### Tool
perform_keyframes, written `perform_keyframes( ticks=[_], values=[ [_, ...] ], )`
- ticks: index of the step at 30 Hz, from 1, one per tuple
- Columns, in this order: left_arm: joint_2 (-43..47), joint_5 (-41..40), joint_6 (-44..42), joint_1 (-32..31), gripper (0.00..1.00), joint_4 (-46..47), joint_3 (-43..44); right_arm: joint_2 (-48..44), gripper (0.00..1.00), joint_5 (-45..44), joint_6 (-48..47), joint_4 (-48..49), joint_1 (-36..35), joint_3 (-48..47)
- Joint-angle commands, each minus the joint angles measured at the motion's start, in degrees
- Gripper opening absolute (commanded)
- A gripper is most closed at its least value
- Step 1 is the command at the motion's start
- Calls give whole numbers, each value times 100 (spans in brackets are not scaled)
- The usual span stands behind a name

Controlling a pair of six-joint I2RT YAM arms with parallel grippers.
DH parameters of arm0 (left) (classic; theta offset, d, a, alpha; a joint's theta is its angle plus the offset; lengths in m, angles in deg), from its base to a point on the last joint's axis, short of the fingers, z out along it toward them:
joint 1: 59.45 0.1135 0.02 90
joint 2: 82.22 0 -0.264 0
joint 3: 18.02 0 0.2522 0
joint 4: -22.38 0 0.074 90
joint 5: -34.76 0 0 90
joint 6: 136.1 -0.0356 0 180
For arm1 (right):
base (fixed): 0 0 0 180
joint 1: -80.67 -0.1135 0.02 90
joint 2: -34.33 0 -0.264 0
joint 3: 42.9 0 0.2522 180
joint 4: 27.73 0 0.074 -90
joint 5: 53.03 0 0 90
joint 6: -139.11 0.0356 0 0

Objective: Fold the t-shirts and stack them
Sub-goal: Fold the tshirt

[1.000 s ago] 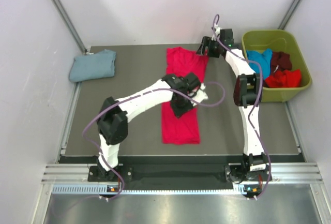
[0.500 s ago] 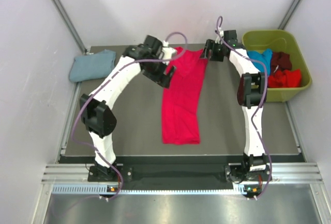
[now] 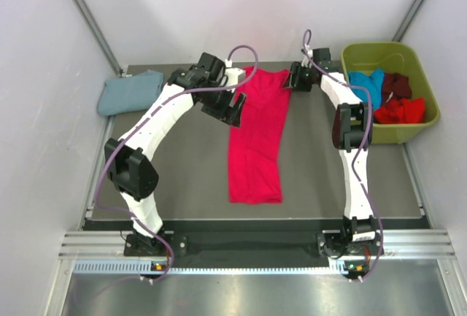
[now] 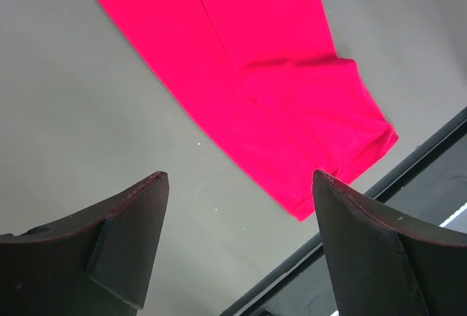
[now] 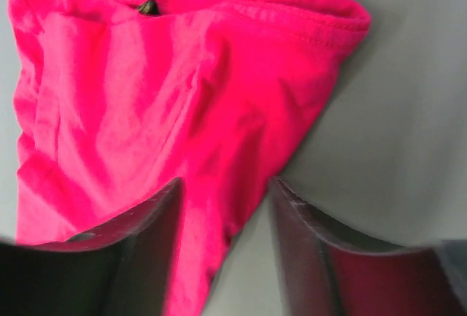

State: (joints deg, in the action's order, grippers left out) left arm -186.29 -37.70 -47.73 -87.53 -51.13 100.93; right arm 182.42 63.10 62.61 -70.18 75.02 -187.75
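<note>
Left gripper (image 4: 237, 177) swung over to the red t-shirt (image 3: 255, 148)'s far-left edge, jaws spread wide; right gripper (image 5: 225, 181), jaws parted, straddles the far-right shoulder.

The top camera looks steeply down from above and behind the two arm bases (image 3: 146, 243), taking in the whole dark worktop (image 3: 190, 177) from a distance. The left wrist camera hangs a little above the worktop, looking past its own two fingers (image 4: 124, 243) at the hem end of the crimson-red t-shirt (image 4: 277, 97). The right wrist camera sits very close over the shirt's collar end, its fingers (image 5: 139, 257) at the bottom of the frame; all three views share this shirt
</note>
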Motion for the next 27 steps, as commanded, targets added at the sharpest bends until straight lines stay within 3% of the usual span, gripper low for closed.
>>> perform_keyframes(
  ticks=[1, 7, 16, 21, 27],
  values=[
    [344, 109, 84, 13, 84, 130, -68, 272, 47, -55, 92, 74, -59, -312],
    [370, 127, 93, 13, 84, 165, -305, 501, 1, -396, 259, 214, -85, -663],
    [230, 285, 154, 4, 84, 209, -385, 826, 0, -793, 373, 583, -6, -1340],
    [168, 303, 154, -14, 86, 279, -402, 976, 8, -934, 347, 873, 29, -1621],
    [54, 179, 154, -40, 86, 279, -350, 1002, 7, -1005, 276, 1172, 73, -1718]
  ],
)
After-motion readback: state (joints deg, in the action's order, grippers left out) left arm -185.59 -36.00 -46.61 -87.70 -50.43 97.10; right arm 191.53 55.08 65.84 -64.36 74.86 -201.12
